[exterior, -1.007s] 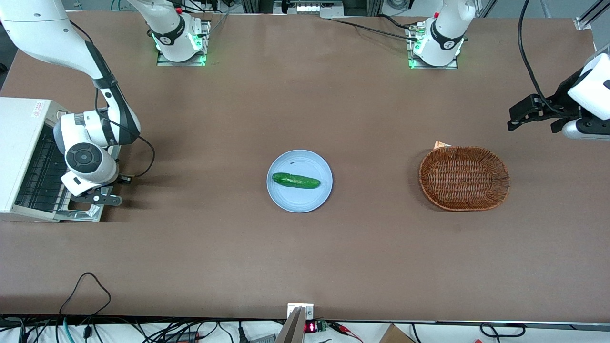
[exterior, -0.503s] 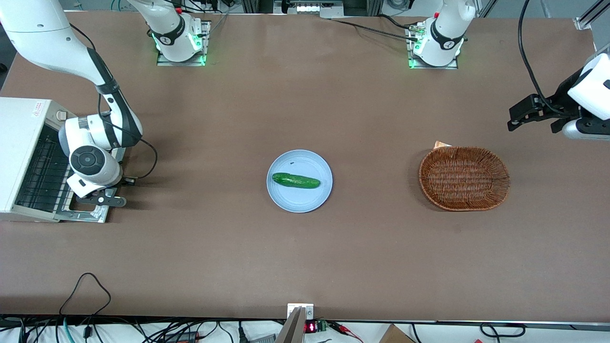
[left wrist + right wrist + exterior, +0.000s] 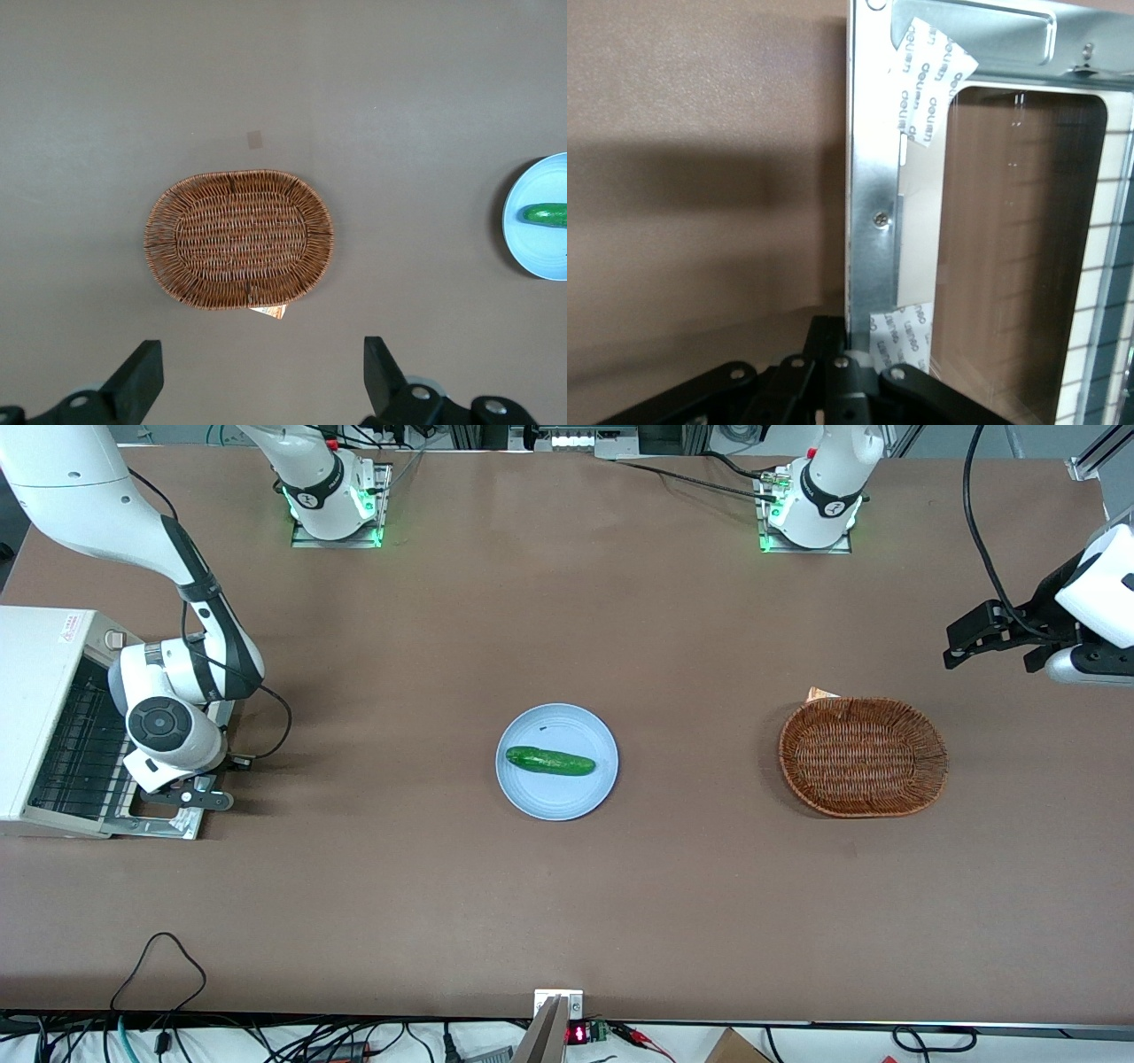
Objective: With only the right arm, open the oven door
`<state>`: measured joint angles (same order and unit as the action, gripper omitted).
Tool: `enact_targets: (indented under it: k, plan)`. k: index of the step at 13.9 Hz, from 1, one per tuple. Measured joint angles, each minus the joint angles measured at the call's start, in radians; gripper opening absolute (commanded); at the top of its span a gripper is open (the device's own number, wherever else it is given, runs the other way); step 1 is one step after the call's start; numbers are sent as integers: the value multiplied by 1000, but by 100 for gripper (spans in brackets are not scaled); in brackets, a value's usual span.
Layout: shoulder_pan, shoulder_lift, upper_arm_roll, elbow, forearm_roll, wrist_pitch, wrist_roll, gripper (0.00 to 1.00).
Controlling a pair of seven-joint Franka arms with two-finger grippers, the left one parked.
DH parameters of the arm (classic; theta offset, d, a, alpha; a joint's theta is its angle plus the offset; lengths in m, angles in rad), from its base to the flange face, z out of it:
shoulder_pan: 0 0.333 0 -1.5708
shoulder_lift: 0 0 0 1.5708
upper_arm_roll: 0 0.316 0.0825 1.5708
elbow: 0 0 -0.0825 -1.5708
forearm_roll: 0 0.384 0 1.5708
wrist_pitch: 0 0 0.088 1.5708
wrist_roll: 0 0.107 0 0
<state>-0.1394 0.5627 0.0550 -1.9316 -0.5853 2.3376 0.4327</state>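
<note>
The white oven (image 3: 35, 691) stands at the working arm's end of the table with its wire rack (image 3: 80, 753) exposed. The oven door (image 3: 164, 825) hangs down nearly flat over the table in front of it. In the right wrist view the door's silver frame (image 3: 873, 177), patched with white tape, borders the dark glass window (image 3: 1010, 248). The right arm's black gripper (image 3: 202, 799) sits at the door's outer edge, where the handle is, fingers pressed together on that edge (image 3: 849, 354). The handle itself is mostly hidden under the gripper.
A blue plate (image 3: 585, 797) with a green cucumber (image 3: 549, 761) lies mid-table. A brown wicker basket (image 3: 863, 756) sits toward the parked arm's end, also seen in the left wrist view as the basket (image 3: 239, 239). A black cable trails beside the right wrist.
The right wrist and gripper have shifted a little away from the oven, and the door's edge has come out with them. Over the last half second almost nothing moved.
</note>
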Motion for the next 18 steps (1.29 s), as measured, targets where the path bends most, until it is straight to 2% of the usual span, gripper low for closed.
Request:
enact_targets:
  k: [8,12,14,18]
  plan:
    - [10,-75,31,-11,127,-105,-5,0]
    - [37,-170,42,-12,221,-170,-20,1]
    - [41,-251,57,-10,296,-210,-52,3]
    - [44,-438,67,-8,488,-283,-95,5]
